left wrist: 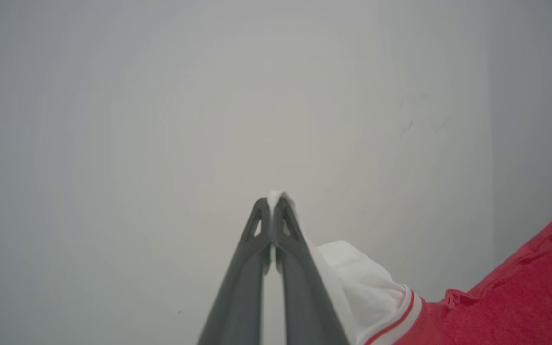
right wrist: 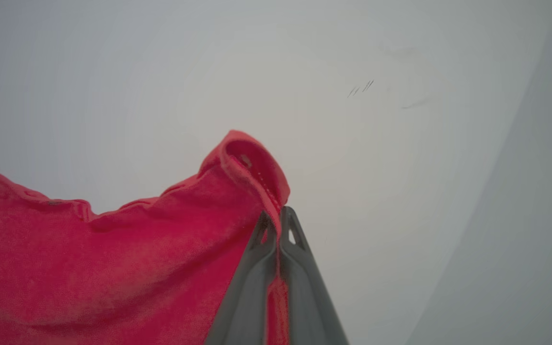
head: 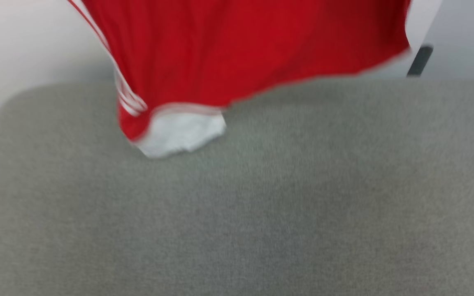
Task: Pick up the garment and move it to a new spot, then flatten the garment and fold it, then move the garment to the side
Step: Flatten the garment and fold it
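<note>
Hanging garment [head: 237, 49] — pinched by left hand [left wrist: 272, 201], right hand [right wrist: 280, 212] | grey cushion [head: 261, 205] beneath

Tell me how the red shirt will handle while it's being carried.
Probably floppy: the garment sags between the left gripper and right gripper. Likely light, since two edge pinches carry it. It may bunch when lowered; its white sleeve hangs crumpled over the grey surface.

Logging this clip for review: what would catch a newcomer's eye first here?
The bright red shirt hangs across the top of the head view, one white sleeve dangling over the grey fabric surface. In the wrist views, the left hand pinches white sleeve cloth and the right hand pinches a red edge, both shut.
</note>
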Controlling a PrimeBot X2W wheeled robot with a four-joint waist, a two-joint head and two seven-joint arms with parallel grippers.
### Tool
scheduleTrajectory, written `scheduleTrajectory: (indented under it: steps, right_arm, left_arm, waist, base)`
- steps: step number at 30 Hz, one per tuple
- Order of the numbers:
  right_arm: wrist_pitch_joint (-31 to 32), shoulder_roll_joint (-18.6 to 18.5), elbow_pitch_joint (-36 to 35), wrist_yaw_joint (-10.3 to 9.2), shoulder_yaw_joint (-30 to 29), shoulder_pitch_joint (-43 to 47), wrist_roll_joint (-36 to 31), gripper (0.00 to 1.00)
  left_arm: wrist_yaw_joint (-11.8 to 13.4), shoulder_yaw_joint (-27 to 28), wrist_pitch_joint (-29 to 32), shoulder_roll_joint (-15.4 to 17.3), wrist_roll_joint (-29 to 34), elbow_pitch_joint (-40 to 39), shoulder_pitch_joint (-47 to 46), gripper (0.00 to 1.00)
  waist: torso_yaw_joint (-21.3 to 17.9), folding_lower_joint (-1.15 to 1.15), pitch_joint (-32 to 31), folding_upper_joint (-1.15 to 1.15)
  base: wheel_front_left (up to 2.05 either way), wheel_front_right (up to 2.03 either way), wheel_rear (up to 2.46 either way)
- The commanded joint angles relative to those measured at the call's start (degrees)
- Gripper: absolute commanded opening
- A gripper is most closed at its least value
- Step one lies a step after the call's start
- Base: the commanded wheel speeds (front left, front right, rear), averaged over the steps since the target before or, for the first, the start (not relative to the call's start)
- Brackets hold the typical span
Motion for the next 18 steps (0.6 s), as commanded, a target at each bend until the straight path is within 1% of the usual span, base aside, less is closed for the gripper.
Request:
scheduleTrajectory:
  steps: [1, 5, 8, 10, 12, 13, 15, 18]
  right_arm:
    - [-1.4, -0.2, 0.1, -0.06, -0.4, -1.3, -0.7, 0.00]
    - [-8.9, -0.8, 0.2, -0.06, -1.0, -6.4, -4.8, 0.00]
    - [-12.1, -1.3, 0.2, -0.06, -2.6, -9.6, -8.0, 0.00]
    - [-12.9, -1.7, 0.1, -0.06, -4.1, -11.3, -10.6, 0.00]
    - [-13.0, -3.4, -4.2, -0.06, -7.0, -13.4, -14.0, 0.00]
    - [-13.0, -4.1, -7.1, -0.06, -9.0, -13.1, -16.0, 0.00]
    - [-12.9, -5.0, -12.9, -0.06, -13.3, -10.8, -21.6, 0.00]
    - [-12.9, -4.9, -21.4, -0.06, -22.0, -6.7, -30.2, 0.00]
  left_arm:
    - [-0.1, 0.2, -1.0, -0.1, 0.1, -0.1, -1.6, 0.00]
    - [0.0, 1.8, -6.5, 0.0, 0.5, -0.1, -8.2, 0.00]
    - [0.5, 2.2, -9.4, -0.7, 2.2, -0.2, -12.9, 0.00]
    - [0.9, 3.2, -10.5, -1.1, 3.0, -1.0, -16.3, 0.00]
    - [0.9, 4.4, -10.7, -1.3, 4.6, -3.0, -19.4, 0.00]
    - [1.3, 5.8, -10.8, -1.3, 5.4, -4.4, -20.6, 0.00]
    - [1.7, 9.0, -10.7, -1.5, 7.3, -8.1, -21.5, 0.00]
    - [1.7, 14.3, -10.7, -2.1, 11.6, -13.9, -20.6, 0.00]
  waist:
    - [-1.3, 0.00, 8.7, 0.00]
    - [-1.9, 0.00, 18.2, 0.00]
    - [-2.1, 0.00, 25.0, 0.00]
    - [-2.0, 0.00, 29.0, 0.00]
    - [-1.6, 0.00, 33.0, 0.00]
    - [-1.3, 0.00, 34.9, 0.00]
    - [-0.6, 0.00, 38.3, 0.00]
    - [0.5, 0.00, 41.6, 0.00]
  base:
    - [0.00, 0.00, 0.00]
    - [0.00, 0.00, 0.00]
    - [0.00, 0.00, 0.00]
    - [0.00, 0.00, 0.00]
    - [0.00, 0.00, 0.00]
    - [0.00, 0.00, 0.00]
    - [0.00, 0.00, 0.00]
    - [0.00, 0.00, 0.00]
